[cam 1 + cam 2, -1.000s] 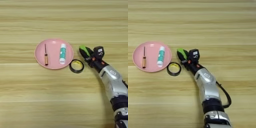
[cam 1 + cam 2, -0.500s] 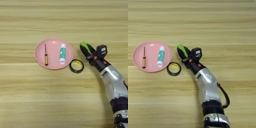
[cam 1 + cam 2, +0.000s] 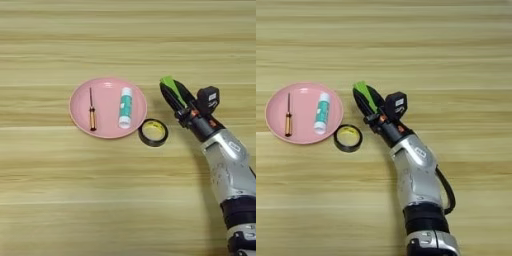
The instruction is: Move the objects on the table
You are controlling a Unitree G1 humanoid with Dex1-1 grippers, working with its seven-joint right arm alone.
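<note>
Gripper (image 3: pixel 172 95) on the right arm is clamped on the small flat bright green rectangular block (image 3: pixel 170 85); the two black fingers (image 3: pixel 367 102) pinch it along its length, with the green tip poking out past them toward the far-left. Block looks carried above the light-brown wooden table (image 3: pixel 60 200), not resting on it, though the gap can't be confirmed from overhead.

Change over the last second: gripper and block have risen a little, still pointing up-left, close to the tape roll. Grip unchanged throughout. Reads as a carry in progress, not a placement.

Silver forearm (image 3: pixel 412 167) enters from the bottom edge and angles up-left to the wrist.

Nearby: the black tape roll with yellow inner ring (image 3: pixel 153 132) lies flat, down-left of the gripper, near but apart, just beside the plate rim. The round pink plate (image 3: pixel 80 110) sits further left, holding a small screwdriver with an orange handle (image 3: pixel 92 110) and a white tube with a green label (image 3: pixel 125 107), side by side and not touching. None of these have moved.

Destination unclear; the task names none.
</note>
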